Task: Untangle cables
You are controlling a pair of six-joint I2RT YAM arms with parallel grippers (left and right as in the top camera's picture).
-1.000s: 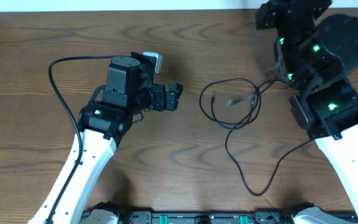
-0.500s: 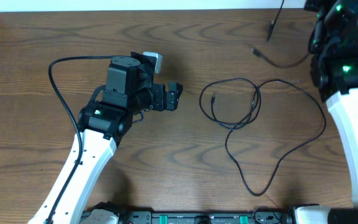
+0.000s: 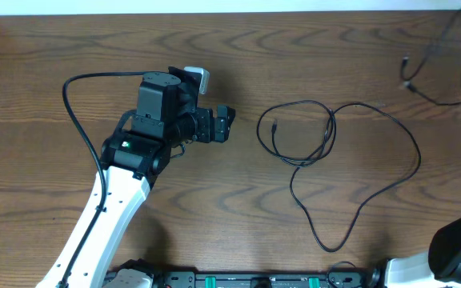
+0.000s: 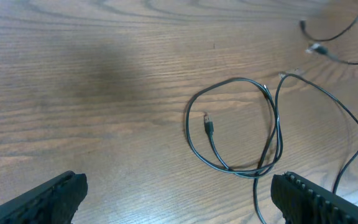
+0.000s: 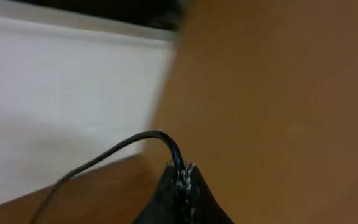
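The right gripper (image 5: 182, 180), clamped on a thin cable (image 5: 104, 157), has carried it toward two o'clock, seemingly free of the looped cable (image 3: 331, 132) lying mid-desk (image 3: 294, 56), while the left gripper (image 3: 229, 124) waits, fingers apart, at nine o'clock.

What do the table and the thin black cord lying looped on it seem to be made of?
The table looks like wood or a wood-look laminate, and I cannot tell which. It is brown with flowing grain lines and a dull, low-gloss surface. The black cord seems to have a smooth plastic or rubber jacket, since it lies in soft, loose curves and shows only a faint sheen.
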